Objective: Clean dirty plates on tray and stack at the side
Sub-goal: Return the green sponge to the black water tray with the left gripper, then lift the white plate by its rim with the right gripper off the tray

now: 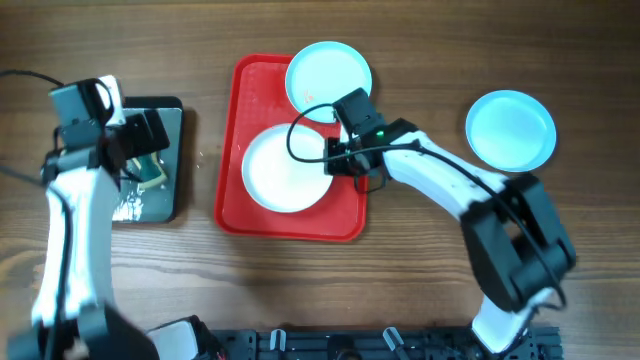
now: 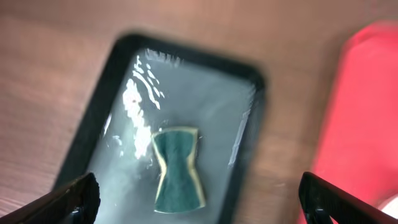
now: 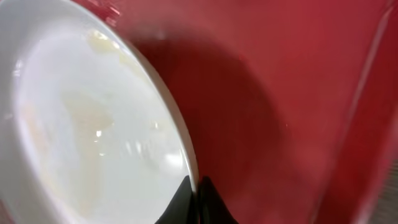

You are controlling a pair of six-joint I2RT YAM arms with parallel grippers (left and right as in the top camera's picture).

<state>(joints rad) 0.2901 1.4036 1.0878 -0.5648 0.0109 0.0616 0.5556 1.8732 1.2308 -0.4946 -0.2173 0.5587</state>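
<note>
1. Pinching the rim of the white plate (image 1: 283,172), the right gripper (image 3: 194,198) is clenched, its two fingertips pressed together over the plate's edge at its 3 o'clock side.
2. The right arm reaches in from its base at 5 o'clock of the table (image 1: 420,300), elbow bent, with the wrist low over the right half of the red tray (image 1: 300,225).
3. The left gripper (image 2: 199,202) hangs released, jaws spread wide, above a green sponge (image 2: 177,168) that lies loose in the black tray (image 1: 172,104).
4. The left arm runs up from 7 o'clock toward 10 o'clock, wrist tipped down over the black tray.
5. Plates, three: the white plate is held just above the red tray, smeared with pale residue; the first turquoise plate (image 1: 328,75) overlaps the tray's rim at 1 o'clock; the second turquoise plate (image 1: 510,128) sits on the table at 3 o'clock, well apart from the tray.
6. Trays, two; sponge, one.
</note>
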